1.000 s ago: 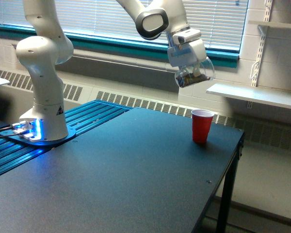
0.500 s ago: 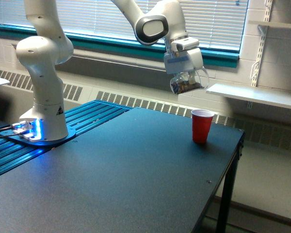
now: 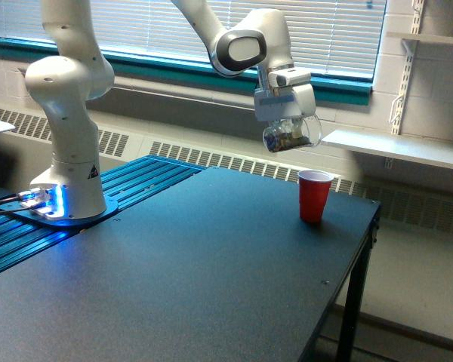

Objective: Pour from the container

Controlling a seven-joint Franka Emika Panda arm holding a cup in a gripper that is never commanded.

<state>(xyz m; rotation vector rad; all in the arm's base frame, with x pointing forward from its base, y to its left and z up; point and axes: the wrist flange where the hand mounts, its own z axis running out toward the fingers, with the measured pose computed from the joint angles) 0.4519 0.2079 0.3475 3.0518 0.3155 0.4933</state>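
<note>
Exterior view, L to R: robot base [image 3: 66,173] on bench [image 3: 174,286]; tool [image 3: 285,119] closed on the container [image 3: 291,136], held tilted in mid-air w/ brown bits inside, above and just left of red cup [image 3: 314,195] standing upright near bench's far edge.

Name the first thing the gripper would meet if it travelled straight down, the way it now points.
Probably the black table, just beside the red cup; the gripper, holding the container, hangs slightly to the cup's left, though depth is unclear.

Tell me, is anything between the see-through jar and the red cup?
No. In the exterior view only empty air separates the jar held by the gripper from the red cup standing lower down.
</note>
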